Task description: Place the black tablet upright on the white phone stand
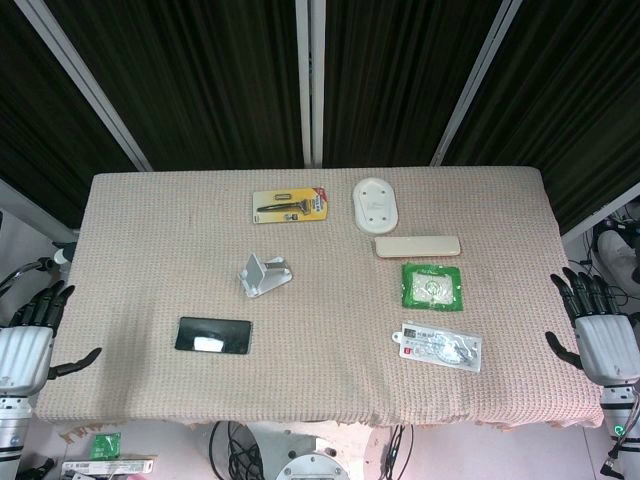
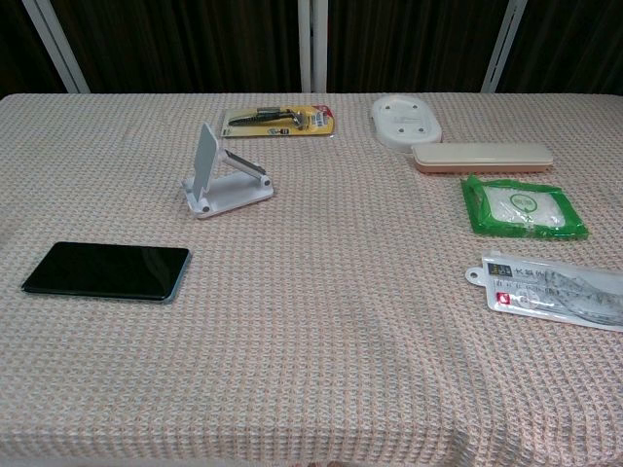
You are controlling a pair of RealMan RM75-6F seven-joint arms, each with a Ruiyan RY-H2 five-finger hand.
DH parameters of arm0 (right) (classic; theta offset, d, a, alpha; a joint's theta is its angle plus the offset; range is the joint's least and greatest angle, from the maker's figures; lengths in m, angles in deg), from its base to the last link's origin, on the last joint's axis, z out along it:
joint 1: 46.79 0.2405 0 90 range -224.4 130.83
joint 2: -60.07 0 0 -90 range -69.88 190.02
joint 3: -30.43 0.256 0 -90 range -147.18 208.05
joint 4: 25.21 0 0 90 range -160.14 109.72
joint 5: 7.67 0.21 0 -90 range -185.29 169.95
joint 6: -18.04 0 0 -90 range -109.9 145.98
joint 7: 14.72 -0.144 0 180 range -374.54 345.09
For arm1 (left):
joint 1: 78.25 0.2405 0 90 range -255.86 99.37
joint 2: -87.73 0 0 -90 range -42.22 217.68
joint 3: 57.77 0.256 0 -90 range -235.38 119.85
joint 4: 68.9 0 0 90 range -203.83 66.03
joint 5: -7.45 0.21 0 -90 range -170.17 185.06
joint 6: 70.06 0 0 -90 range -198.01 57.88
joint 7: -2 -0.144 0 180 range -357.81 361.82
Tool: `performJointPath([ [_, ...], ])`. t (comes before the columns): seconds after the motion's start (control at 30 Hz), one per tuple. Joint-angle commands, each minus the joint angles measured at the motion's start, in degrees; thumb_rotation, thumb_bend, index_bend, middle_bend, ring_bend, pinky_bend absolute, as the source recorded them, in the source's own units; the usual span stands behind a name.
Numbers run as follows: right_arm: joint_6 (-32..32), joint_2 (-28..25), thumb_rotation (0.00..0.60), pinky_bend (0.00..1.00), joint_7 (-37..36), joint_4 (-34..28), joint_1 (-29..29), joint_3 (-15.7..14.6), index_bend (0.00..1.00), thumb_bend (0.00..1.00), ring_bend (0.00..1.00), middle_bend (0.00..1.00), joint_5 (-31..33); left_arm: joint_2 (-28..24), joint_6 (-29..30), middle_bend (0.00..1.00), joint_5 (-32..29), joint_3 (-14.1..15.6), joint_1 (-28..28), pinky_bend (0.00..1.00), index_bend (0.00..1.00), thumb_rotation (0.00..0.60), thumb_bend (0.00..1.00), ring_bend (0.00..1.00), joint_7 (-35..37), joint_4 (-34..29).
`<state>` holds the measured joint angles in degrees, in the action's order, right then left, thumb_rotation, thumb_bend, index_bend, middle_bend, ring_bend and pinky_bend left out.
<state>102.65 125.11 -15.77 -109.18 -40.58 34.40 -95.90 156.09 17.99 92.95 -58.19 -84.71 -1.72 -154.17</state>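
Observation:
The black tablet (image 1: pixel 213 335) (image 2: pixel 106 270) lies flat on the left front part of the cloth-covered table (image 1: pixel 330 375). The white phone stand (image 1: pixel 262 274) (image 2: pixel 220 180) stands behind it, a little to the right, with nothing on it. My left hand (image 1: pixel 30 335) hangs off the table's left edge, fingers spread and holding nothing. My right hand (image 1: pixel 598 325) hangs off the right edge in the same way. Neither hand shows in the chest view.
A yellow razor pack (image 1: pixel 290 206) and a white oval case (image 1: pixel 376 204) lie at the back. A beige long box (image 1: pixel 417 246), a green packet (image 1: pixel 432 286) and a clear bagged item (image 1: pixel 440 346) lie on the right side.

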Motion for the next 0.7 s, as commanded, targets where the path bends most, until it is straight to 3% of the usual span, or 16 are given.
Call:
performJointPath([
  [0.03, -0.1, 0.0, 0.6, 0.0, 0.1, 0.0, 0.0, -0.1, 0.0, 0.19, 0.0, 0.0, 0.0, 0.0, -0.1, 0.05, 0.0, -0.1, 0.1, 0.23, 0.07, 0.394, 0.12, 0.09, 0.2, 0.2],
  [0.4, 0.5, -0.4, 0.6, 0.0, -0.1, -1.0, -0.2, -0.1, 0.0, 0.19, 0.0, 0.0, 0.1, -0.6, -0.5, 0.05, 0.8, -0.2, 0.6, 0.23, 0.07, 0.401, 0.12, 0.09, 0.0, -1.3],
  [0.7, -0.6, -1.3, 0.6, 0.0, -0.2, -0.9, 0.4, 0.5, 0.0, 0.19, 0.0, 0.0, 1.2, -2.9, -7.5, 0.05, 0.1, -0.1, -2.6, 0.23, 0.07, 0.453, 0.12, 0.09, -3.8, -9.1],
])
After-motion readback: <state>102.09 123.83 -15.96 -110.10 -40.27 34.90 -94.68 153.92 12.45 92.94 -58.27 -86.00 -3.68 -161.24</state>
